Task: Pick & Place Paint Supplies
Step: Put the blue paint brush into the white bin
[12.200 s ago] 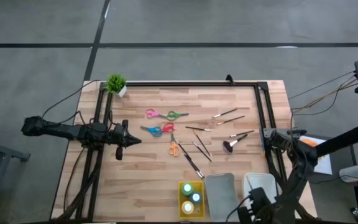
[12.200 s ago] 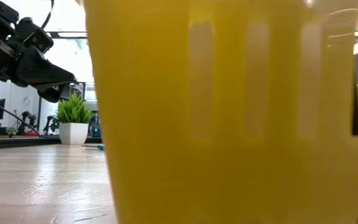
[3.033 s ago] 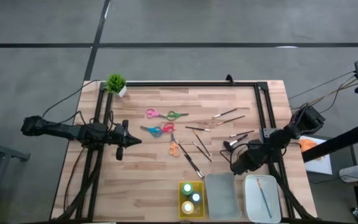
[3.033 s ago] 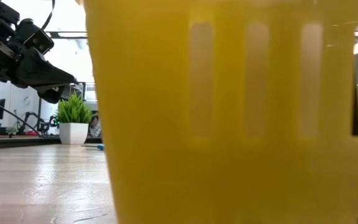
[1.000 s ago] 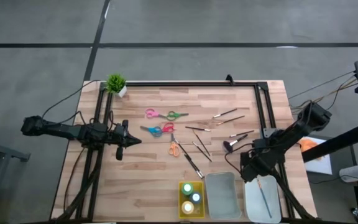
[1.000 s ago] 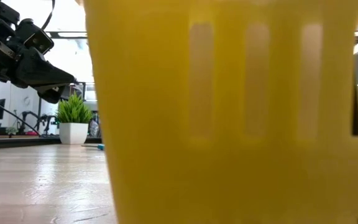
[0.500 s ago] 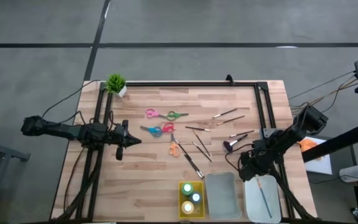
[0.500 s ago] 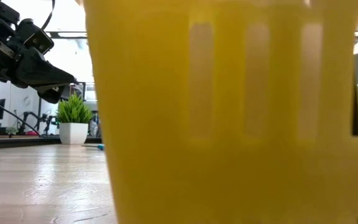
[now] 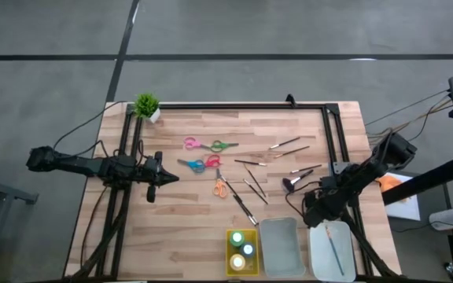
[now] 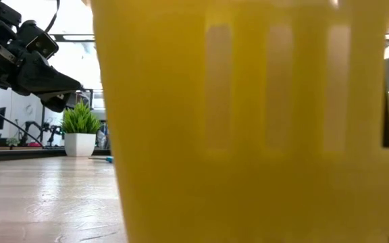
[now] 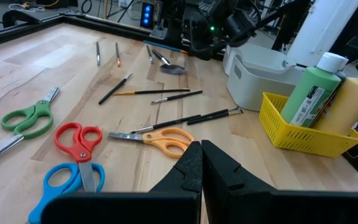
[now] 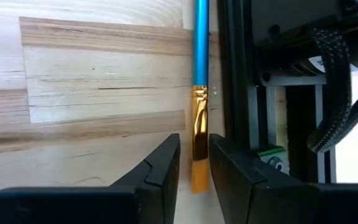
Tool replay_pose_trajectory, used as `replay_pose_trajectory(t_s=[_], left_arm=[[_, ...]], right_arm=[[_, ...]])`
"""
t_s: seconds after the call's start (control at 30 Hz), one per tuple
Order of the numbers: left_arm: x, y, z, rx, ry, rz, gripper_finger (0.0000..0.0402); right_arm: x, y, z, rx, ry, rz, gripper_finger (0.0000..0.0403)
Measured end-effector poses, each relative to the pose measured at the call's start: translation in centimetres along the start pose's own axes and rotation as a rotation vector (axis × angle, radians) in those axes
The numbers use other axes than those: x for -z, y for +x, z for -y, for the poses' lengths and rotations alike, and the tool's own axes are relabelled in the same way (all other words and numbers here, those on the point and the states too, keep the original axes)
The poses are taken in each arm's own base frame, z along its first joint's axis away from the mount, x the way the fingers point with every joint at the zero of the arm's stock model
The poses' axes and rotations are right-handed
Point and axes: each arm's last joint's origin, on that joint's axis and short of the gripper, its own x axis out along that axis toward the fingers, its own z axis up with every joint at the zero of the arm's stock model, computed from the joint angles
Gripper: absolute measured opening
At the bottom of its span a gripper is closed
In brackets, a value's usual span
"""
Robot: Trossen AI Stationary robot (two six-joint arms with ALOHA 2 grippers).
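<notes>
Right gripper [image 12: 193, 163] part open around a blue-handled brush [image 12: 201, 74] on the table [image 9: 187, 228] near the white tray [image 9: 318, 253], left gripper [image 11: 201, 163] hanging clamped, empty.

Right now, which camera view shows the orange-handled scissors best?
The left wrist view: the orange scissors lie close and large, with handles and blades distinct. The high view shows them only small, mid-table. The low view is blocked by the yellow tray, and the right wrist view misses them.
</notes>
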Motion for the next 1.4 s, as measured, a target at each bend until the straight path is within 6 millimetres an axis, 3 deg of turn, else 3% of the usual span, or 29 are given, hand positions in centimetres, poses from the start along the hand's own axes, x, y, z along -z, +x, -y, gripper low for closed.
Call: replay_pose_trajectory(t_s=[0.37, 0.87, 1.4], left_arm=[[0.0, 0.0, 0.0, 0.000, 0.000, 0.000, 0.0000], [0.0, 0.0, 0.0, 0.000, 0.000, 0.000, 0.0000], [0.0, 0.0, 0.0, 0.000, 0.000, 0.000, 0.0000]], right_arm=[[0.1, -0.6, -0.2, -0.039, 0.010, 0.012, 0.0089], [1.0, -3.1, -1.8, -0.266, 0.015, 0.042, 0.0090], [-0.5, -3.5, -1.7, -0.146, 0.079, 0.109, 0.0090]])
